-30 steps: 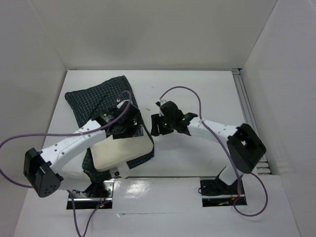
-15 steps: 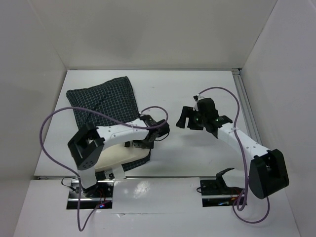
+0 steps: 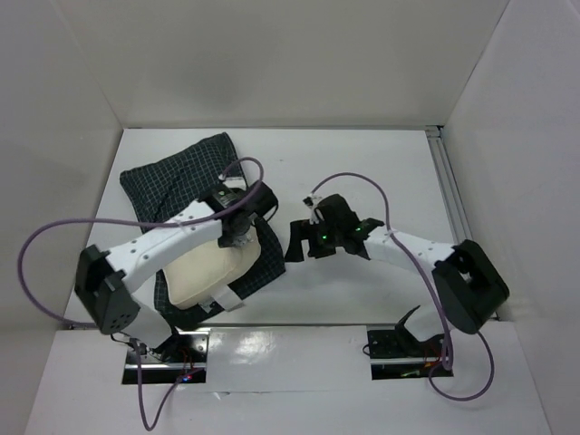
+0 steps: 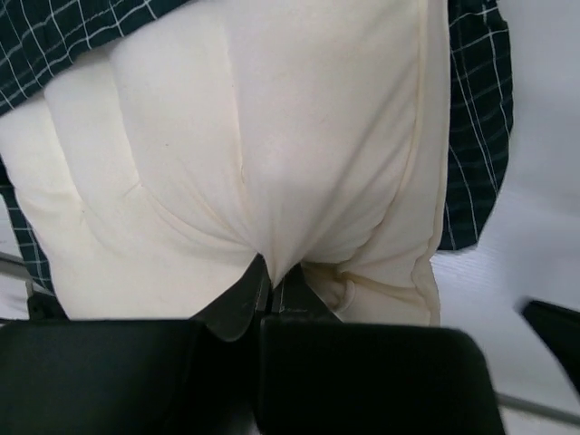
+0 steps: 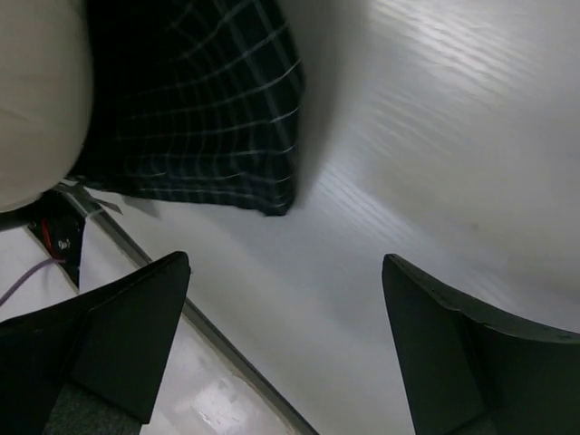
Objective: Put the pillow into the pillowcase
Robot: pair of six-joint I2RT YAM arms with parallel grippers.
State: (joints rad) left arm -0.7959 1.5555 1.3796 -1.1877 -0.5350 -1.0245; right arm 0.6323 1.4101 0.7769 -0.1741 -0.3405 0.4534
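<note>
From above, the left arm (image 3: 172, 240) is reaching over the pillow (image 3: 204, 274), which is lying on top of the pillowcase (image 3: 172, 177) on the desk (image 3: 381, 172). Left wrist: the left fingers (image 4: 237, 304) are clenching a pillow fold. Right wrist: the right fingers (image 5: 127, 326) are hanging spread and empty beside the pillowcase corner.

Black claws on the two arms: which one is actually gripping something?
The left gripper: it is pinched shut on a fold of the soft cream quilted pillow. The right gripper gapes open above the white table, holding nothing.
</note>
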